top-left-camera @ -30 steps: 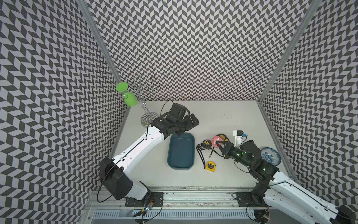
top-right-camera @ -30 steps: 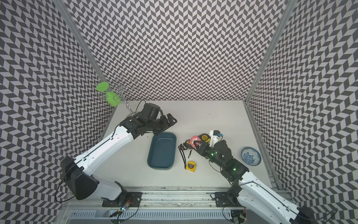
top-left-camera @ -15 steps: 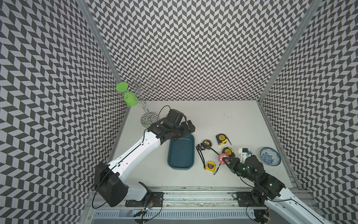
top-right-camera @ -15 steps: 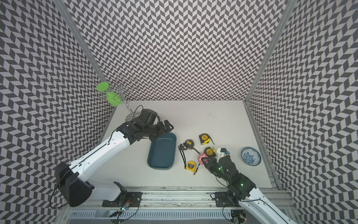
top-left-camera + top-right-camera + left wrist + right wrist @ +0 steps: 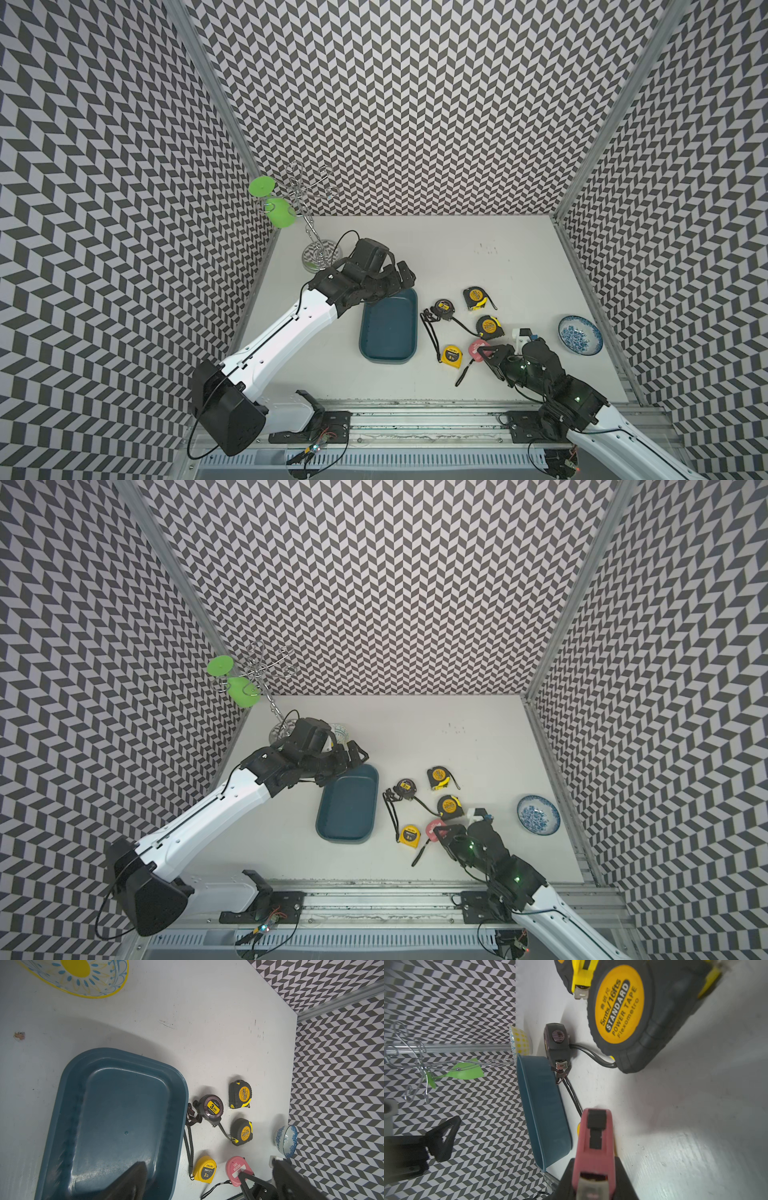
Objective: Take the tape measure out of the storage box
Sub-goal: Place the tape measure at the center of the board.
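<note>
The pink tape measure [image 5: 478, 347] is sitting outside the storage box [image 5: 388, 328], well off its right-hand wall and near the front edge of the worktop [image 5: 478, 257]. The right hand [image 5: 488, 353] is pinching it, the two dark fingers pressing against its flat sides in the right wrist view. Whether its underside is already touching the worktop or hanging just above it is hard to tell from these angles. The box itself is showing only a bare, glossy floor in the left wrist view, so the removal is looking all but done. What appears to be left is letting go of the pink case and drawing the arm away. The case is looking like smooth matte plastic, rounded at one end, with a black slide lock along its edge and a thin black wrist cord trailing toward the front. The box is a dark teal tub of shiny moulded plastic with rounded corners and low sloping walls. Four more tape measures are lying between box and hand: a small yellow tape measure [image 5: 451, 355] just beside the pink one, a round dark tape measure [image 5: 442, 308] with a coiled lanyard [image 5: 430, 338] running along the box wall, and two black-and-yellow tape measures [image 5: 489, 326] with ribbed rubbery shells. The left hand [image 5: 405, 275] is hovering over the far end of the box with its fingers spread wide and holding nothing. Farther out, a blue-and-white bowl [image 5: 579, 340] is sitting near the right wall, and a wire stand [image 5: 309, 199] is standing in the far left corner.
</note>
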Controlling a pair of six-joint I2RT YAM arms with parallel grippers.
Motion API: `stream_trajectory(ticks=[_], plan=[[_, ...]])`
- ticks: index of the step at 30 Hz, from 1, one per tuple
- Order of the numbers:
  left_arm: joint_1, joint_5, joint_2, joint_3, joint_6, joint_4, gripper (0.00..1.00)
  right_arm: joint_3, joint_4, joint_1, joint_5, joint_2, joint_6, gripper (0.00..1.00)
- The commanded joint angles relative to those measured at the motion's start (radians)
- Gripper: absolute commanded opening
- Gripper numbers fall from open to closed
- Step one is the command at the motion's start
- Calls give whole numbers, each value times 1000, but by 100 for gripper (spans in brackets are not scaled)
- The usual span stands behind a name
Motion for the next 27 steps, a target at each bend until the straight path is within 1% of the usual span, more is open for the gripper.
stream_trajectory(ticks=[1, 5, 8, 10, 13, 16, 24, 27], plan=[[2, -8, -33, -10, 24, -15, 100, -16, -56, -5, -43, 52, -18, 11], [2, -4, -46, -25, 21, -10, 100, 16, -64, -5, -47, 117, -52, 13], [2, -3, -58, -37, 14, -6, 100, 30, -70, -6, -49, 149, -58, 18], [2, -4, -69, -44, 10, -6, 100, 41, -81, -5, -54, 170, -62, 24], [3, -8, -81, -49, 7, -6, 100, 70, -116, -5, -49, 196, -75, 40], [3, -12, -88, -51, 6, -8, 100, 100, -166, -5, -36, 214, -89, 52], [3, -24, -113, -68, 1, 1, 100, 250, -314, -6, 11, 267, -139, 66], [2, -38, -120, -82, 23, 11, 100, 316, -322, -5, 44, 294, -184, 73]])
